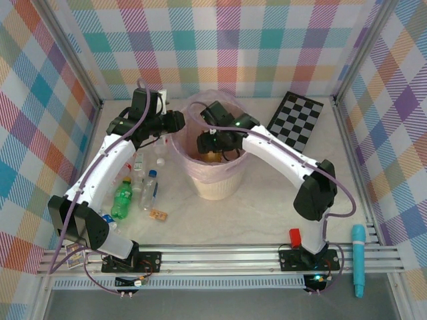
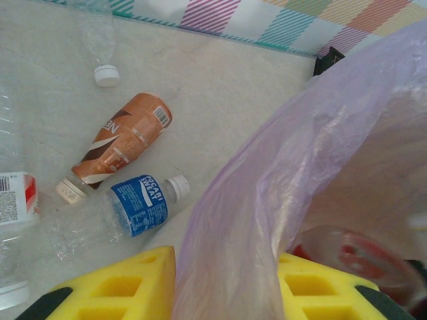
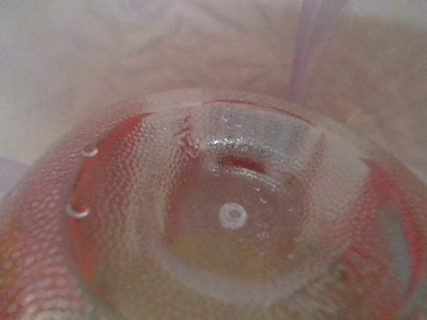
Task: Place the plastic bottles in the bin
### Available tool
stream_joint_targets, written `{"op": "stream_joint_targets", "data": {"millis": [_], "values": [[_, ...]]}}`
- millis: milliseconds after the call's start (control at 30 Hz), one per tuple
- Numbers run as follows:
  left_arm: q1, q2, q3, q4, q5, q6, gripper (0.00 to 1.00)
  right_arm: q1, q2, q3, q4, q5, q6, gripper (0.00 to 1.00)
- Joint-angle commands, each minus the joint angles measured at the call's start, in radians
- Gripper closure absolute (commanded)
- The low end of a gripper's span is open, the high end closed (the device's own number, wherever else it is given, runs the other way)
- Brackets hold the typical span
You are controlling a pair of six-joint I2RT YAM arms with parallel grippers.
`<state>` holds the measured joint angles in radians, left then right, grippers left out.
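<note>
Bottles (image 1: 122, 200) lie left of the bin (image 1: 217, 190).

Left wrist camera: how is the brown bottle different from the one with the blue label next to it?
The brown bottle is orange-brown all over; the blue-label bottle is clear with a blue band. The brown bottle's cap points lower left; the blue-label bottle's points right. Both lie on their sides on the table with pale caps on.

Top looks down; wrists close by bin (image 1: 217, 188).
</note>
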<state>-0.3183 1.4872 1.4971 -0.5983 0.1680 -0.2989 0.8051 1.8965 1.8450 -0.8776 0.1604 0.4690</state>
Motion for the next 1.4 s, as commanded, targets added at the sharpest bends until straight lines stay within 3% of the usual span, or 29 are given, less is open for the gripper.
{"op": "stream_joint_targets", "data": {"millis": [0, 100, 233, 667, 767, 867, 1100, 1367], "values": [[-0.001, 0.035, -0.003, -0.035, -0.010, -0.009, 0.66, 0.011, 0.008, -0.042, 0.030, -0.003, 0.005, 0.32], [-0.001, 0.033, -0.004, -0.041, -0.013, -0.006, 0.67, 0.011, -0.035, -0.133, 0.124, -0.012, 0.018, 0.20], [0.000, 0.031, -0.004, -0.044, -0.014, -0.001, 0.68, 0.011, -0.046, -0.113, 0.110, -0.021, 0.002, 0.00], [-0.001, 0.045, 0.030, -0.073, 0.011, 0.039, 0.68, 0.011, -0.143, 0.160, -0.041, -0.058, -0.112, 0.01], [-0.002, 0.050, 0.044, -0.085, 0.016, 0.048, 0.69, 0.001, -0.177, 0.257, -0.121, 0.008, -0.138, 0.01], [-0.006, 0.046, 0.051, -0.085, 0.021, 0.053, 0.70, -0.080, -0.235, 0.309, -0.213, 0.007, -0.110, 0.01], [-0.055, 0.062, 0.048, -0.052, 0.028, 0.036, 0.72, -0.467, -0.419, 0.069, -0.202, -0.344, 0.071, 0.01], [-0.157, 0.130, 0.085, -0.004, 0.041, 0.025, 0.75, -0.705, -0.507, -0.097, -0.163, -0.571, 0.090, 0.01]]}}
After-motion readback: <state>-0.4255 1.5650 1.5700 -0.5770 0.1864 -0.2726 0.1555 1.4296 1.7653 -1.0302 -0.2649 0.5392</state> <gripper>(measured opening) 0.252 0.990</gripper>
